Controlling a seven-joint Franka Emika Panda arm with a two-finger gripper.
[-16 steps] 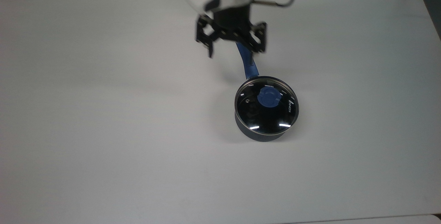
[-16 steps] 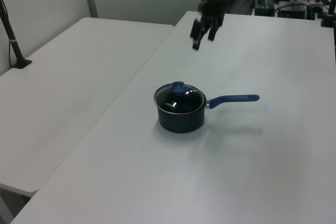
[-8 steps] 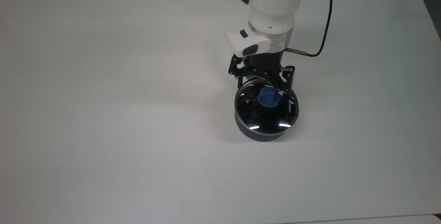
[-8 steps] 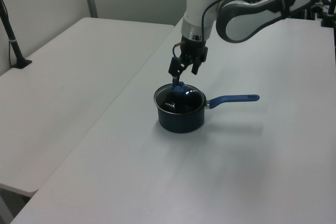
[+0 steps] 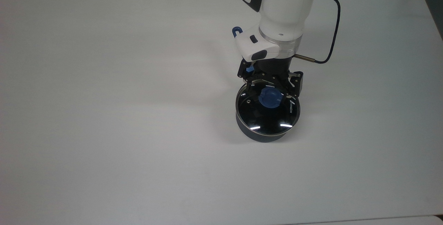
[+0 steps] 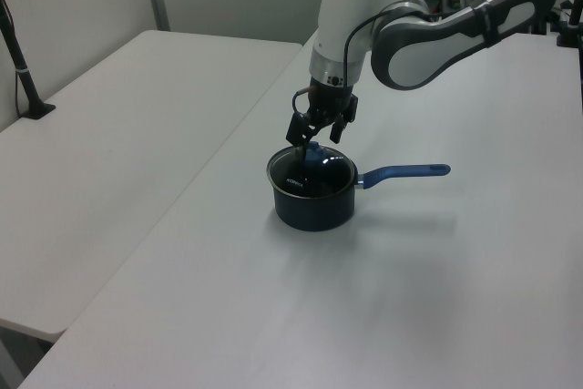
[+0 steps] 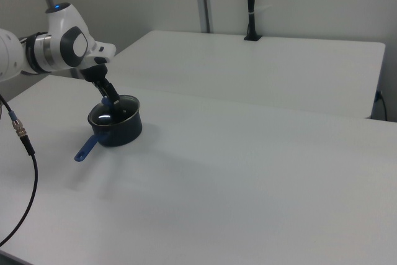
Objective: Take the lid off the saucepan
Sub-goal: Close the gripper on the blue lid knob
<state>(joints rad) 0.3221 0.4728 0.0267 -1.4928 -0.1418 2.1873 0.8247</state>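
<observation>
In the top view, your hand [image 5: 269, 91] hangs right over the lid [image 5: 268, 105], its two fingers spread apart on either side of the blue knob [image 5: 269, 97] and not yet closed on it, so it holds nothing. The lid sits flat on the saucepan [image 5: 263, 135], which stands on the white worktop [image 5: 104, 114] toward the top view's right, its handle running away under the arm with only the slotted tip [image 5: 236, 30] peeking out. The risk here is an off-centre close: if one finger meets the knob first, it can shove the lid sideways across the rim or nudge the whole light pan. In the left view, the hand [image 6: 312, 138] reaches down at a slant to the knob [image 6: 312, 151], with the saucepan [image 6: 314, 199] and its long handle [image 6: 405, 172] pointing to the left view's right. From that tilt I judge that a shallow grip could let the smooth knob slip out on the lift, dropping the glass lid back onto the pan; pressing too low could drive the fingertips into the glass. In the right view, the hand [image 7: 109, 99] is at the lid [image 7: 113, 112] on the saucepan [image 7: 118, 130], with nothing bracing the pan, so a lid that sticks could drag it up or tip it toward the handle [image 7: 85, 147].
</observation>
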